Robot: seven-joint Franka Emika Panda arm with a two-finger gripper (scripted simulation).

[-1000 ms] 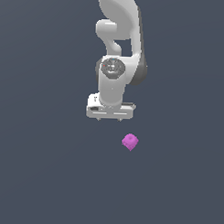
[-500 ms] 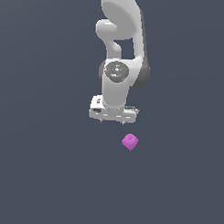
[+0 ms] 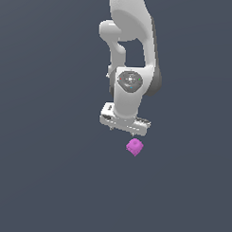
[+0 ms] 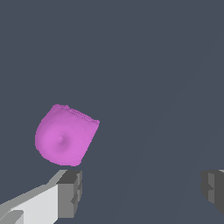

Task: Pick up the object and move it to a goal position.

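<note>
The object (image 3: 135,147) is a small magenta-pink blocky lump lying on the dark grey floor. My white gripper (image 3: 123,129) hangs just above it and slightly toward the exterior view's left. In the wrist view the object (image 4: 64,135) is large and sits beside one dark fingertip (image 4: 70,192), outside the gap. The other fingertip (image 4: 213,189) is far across the frame. The gripper (image 4: 140,192) is open and empty.
The white arm (image 3: 132,47) rises from the gripper to the top of the exterior view. A plain dark grey floor (image 3: 49,182) fills the rest of both views.
The gripper has moved down and toward the exterior view's right, closer to the object. The object has not moved.
</note>
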